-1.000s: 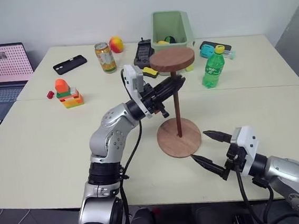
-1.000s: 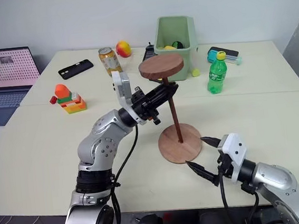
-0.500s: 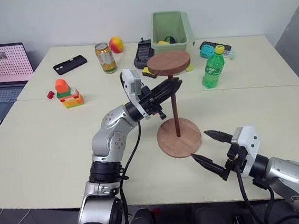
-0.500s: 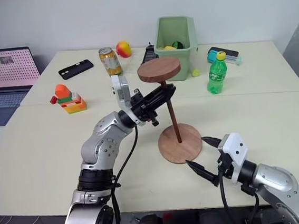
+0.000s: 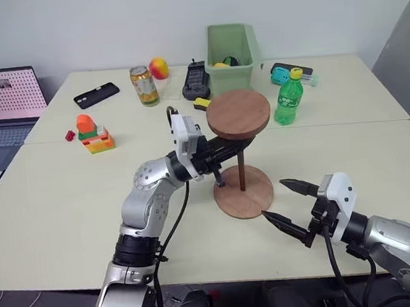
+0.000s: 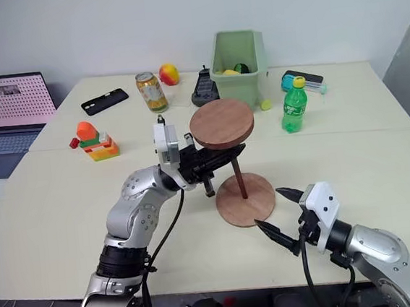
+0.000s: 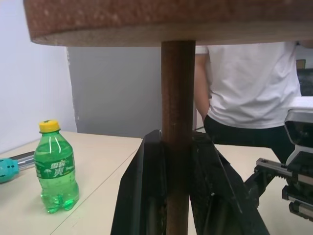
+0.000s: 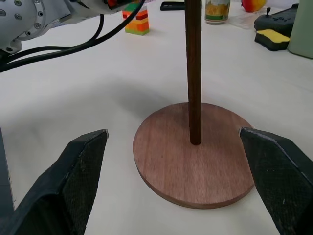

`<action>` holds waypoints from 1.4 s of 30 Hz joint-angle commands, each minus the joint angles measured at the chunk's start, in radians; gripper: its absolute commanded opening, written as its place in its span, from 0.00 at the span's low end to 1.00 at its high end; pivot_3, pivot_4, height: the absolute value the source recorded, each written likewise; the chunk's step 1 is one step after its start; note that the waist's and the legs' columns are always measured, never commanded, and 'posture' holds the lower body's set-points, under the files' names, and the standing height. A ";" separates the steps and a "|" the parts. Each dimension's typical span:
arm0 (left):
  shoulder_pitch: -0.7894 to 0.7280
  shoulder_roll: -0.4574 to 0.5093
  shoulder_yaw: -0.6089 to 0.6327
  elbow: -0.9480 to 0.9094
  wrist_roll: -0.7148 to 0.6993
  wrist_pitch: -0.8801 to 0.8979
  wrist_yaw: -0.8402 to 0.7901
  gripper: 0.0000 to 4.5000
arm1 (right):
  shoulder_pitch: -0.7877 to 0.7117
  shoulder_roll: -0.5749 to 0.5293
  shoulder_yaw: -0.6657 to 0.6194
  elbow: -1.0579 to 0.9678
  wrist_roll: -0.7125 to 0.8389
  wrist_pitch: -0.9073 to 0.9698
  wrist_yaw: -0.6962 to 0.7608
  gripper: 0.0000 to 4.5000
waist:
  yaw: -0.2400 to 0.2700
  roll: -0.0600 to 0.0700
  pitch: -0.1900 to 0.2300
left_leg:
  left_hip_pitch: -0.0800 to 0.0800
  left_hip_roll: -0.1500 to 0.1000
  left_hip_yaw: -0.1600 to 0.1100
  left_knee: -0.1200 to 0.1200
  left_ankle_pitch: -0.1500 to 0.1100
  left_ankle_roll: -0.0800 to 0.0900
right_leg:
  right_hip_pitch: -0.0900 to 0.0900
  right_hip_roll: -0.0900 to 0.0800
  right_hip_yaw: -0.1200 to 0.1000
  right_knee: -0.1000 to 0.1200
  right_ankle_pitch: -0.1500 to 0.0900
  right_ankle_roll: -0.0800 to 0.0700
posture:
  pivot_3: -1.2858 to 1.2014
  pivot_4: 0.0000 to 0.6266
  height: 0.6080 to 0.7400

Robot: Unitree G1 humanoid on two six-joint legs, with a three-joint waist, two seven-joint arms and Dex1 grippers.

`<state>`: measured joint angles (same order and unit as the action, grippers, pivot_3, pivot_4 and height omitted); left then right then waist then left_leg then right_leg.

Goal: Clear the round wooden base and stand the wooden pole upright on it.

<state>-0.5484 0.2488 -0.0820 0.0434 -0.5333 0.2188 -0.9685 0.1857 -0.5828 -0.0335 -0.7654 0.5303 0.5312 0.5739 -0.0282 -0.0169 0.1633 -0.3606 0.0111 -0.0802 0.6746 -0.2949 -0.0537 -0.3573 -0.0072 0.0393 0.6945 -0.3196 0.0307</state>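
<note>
The round wooden base [image 5: 258,192] lies flat on the table in front of me. The wooden pole [image 5: 241,170] stands on its middle with its reddish disc [image 5: 238,114] on top, the lower end meeting the base [image 8: 161,161]. My left gripper [image 5: 232,148] is shut on the pole [image 7: 177,98] just below that disc, one black finger [image 7: 139,196] on each side. My right gripper [image 5: 272,198] stands open near the base's front right edge, its fingers [image 8: 83,166] spread wide off the right side of the base and touching nothing.
A green bottle [image 5: 287,98] stands behind and right of the base. A green bin [image 5: 228,46], can [image 5: 143,85], phone [image 5: 97,95], toy blocks [image 5: 92,131] and laptop [image 5: 3,97] sit farther back and left. A person [image 7: 249,83] stands beyond the table.
My left gripper has sunk a little with the pole, so the top disc sits lower. The right gripper has not moved. The whole view has shifted slightly.
</note>
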 commanded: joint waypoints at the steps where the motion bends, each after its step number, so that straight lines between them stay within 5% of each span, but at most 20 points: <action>1: 0.046 0.053 0.000 0.184 0.075 0.070 0.035 0.06 | 0.004 0.003 -0.013 -0.025 0.012 -0.012 0.000 1.00 | -0.001 0.000 -0.007 | 0.001 0.000 0.000 -0.001 0.000 0.000 | 0.001 0.000 0.000 -0.001 0.000 0.000 | 0.52 0.24 1.00; 6: 0.074 0.081 -0.039 0.182 0.098 0.032 -0.014 0.06 | 0.010 0.010 -0.003 -0.023 0.003 -0.021 -0.005 1.00 | -0.007 0.000 -0.020 | 0.020 0.002 0.000 -0.015 0.000 0.000 | 0.021 0.002 0.002 -0.014 -0.004 0.003 | 0.52 0.24 1.00; 13: 0.099 0.085 -0.056 0.129 0.082 0.044 -0.024 0.06 | 0.013 0.014 0.009 -0.028 -0.003 -0.019 -0.010 1.00 | -0.006 0.003 -0.029 | 0.020 0.002 0.000 -0.016 -0.001 -0.001 | 0.021 0.003 0.003 -0.015 -0.005 0.003 | 0.52 0.24 1.00; 15: 0.099 0.089 -0.053 0.113 0.063 0.064 -0.035 0.21 | 0.009 0.014 0.010 -0.024 -0.002 -0.019 -0.010 1.00 | -0.006 0.002 -0.030 | 0.020 0.002 0.000 -0.016 -0.001 -0.001 | 0.021 0.003 0.003 -0.015 -0.005 0.003 | 0.52 0.24 1.00; 18: 0.084 0.100 -0.039 0.058 0.024 0.112 -0.036 0.32 | 0.004 0.009 0.005 -0.014 0.000 -0.020 -0.001 1.00 | -0.011 0.008 -0.018 | 0.020 0.002 0.001 -0.018 -0.001 -0.001 | 0.019 0.003 0.005 -0.015 -0.005 0.003 | 0.52 0.24 1.00; 22: 0.057 0.130 -0.013 -0.037 -0.017 0.199 -0.041 0.51 | -0.022 0.001 0.002 0.014 0.006 -0.021 0.018 1.00 | 0.005 -0.002 -0.008 | -0.011 0.003 -0.004 -0.010 0.000 -0.003 | -0.014 0.004 0.000 -0.008 0.000 -0.003 | 0.52 0.24 1.00; 25: 0.052 0.153 -0.005 -0.086 -0.030 0.239 -0.049 0.62 | -0.039 -0.005 0.004 0.033 0.007 -0.025 0.034 1.00 | 0.015 -0.001 -0.007 | -0.020 0.002 -0.005 -0.010 0.000 -0.003 | -0.020 0.000 -0.002 -0.010 0.000 -0.003 | 0.52 0.24 1.00; 28: 0.056 0.225 0.017 -0.144 -0.054 0.300 -0.079 0.76 | -0.062 -0.015 -0.001 0.064 0.008 -0.028 0.060 1.00 | 0.019 0.000 -0.006 | -0.020 0.002 -0.002 -0.012 0.000 -0.002 | -0.020 -0.004 0.000 -0.014 0.000 -0.002 | 0.52 0.24 1.00; 32: 0.074 0.499 0.064 -0.178 -0.049 0.338 -0.270 0.96 | -0.101 -0.128 -0.054 0.145 0.036 -0.020 0.205 1.00 | 0.000 0.001 0.001 | -0.019 0.001 -0.001 -0.012 0.000 -0.002 | -0.020 -0.003 0.000 -0.012 0.000 -0.002 | 0.52 0.24 1.00; 37: 0.079 0.730 0.102 -0.092 0.043 0.369 -0.285 0.99 | -0.206 -0.266 -0.106 0.307 0.094 0.016 0.389 1.00 | -0.001 0.006 0.008 | -0.018 0.001 -0.001 -0.012 -0.001 -0.002 | -0.020 -0.001 -0.001 -0.012 0.000 -0.003 | 0.52 0.24 1.00; 42: 0.096 0.789 0.132 -0.015 0.096 0.297 -0.287 0.99 | -0.297 -0.310 -0.103 0.430 0.104 0.020 0.474 1.00 | 0.000 0.004 0.009 | -0.019 0.001 -0.001 -0.013 -0.001 -0.001 | -0.020 -0.001 -0.002 -0.013 0.000 -0.003 | 0.52 0.24 1.00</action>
